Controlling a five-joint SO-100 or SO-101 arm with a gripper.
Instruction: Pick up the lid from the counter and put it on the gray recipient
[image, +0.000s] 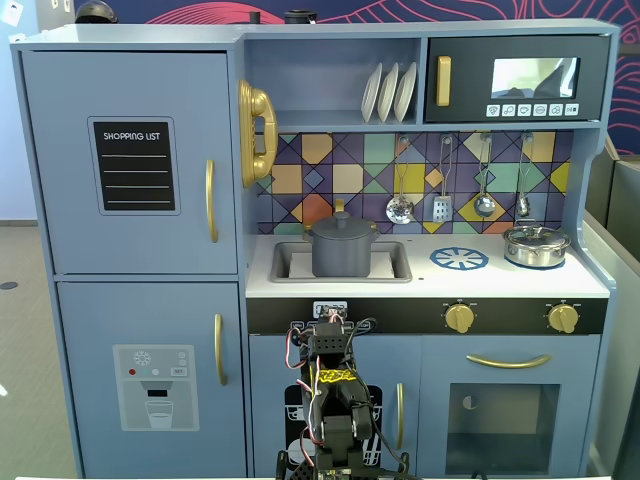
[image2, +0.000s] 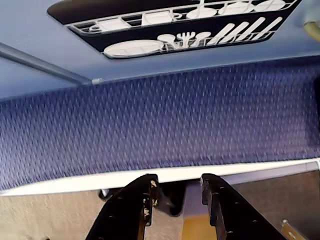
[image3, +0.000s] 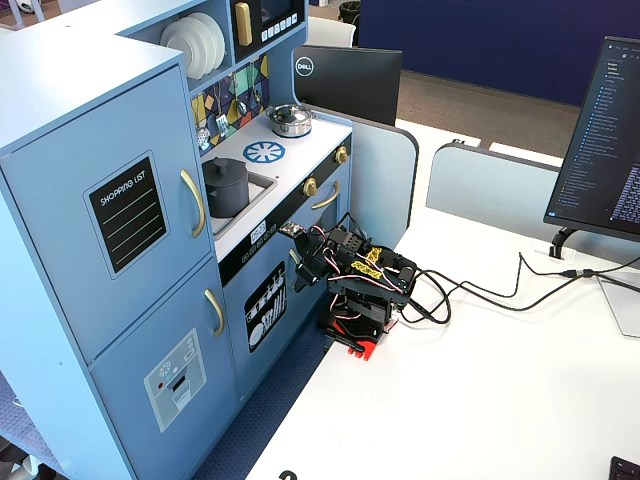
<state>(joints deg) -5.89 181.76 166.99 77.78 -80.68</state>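
The tall dark gray pot (image: 343, 255) stands in the sink of the toy kitchen; it also shows in the other fixed view (image3: 226, 190). The dark gray lid (image: 341, 228) with its small knob lies on top of this pot, level and closed. The arm (image: 335, 395) is folded low in front of the kitchen's lower doors, well below the counter and away from the pot. In the wrist view my gripper (image2: 177, 182) points down at the blue carpet, its jaws apart with nothing between them.
A shiny silver pot with its lid (image: 536, 245) stands on the right of the counter, beside a blue burner mark (image: 459, 259). Utensils (image: 440, 205) hang above the counter. The arm's base (image3: 352, 340) sits on a white desk with cables (image3: 470, 295) and a monitor (image3: 603, 140).
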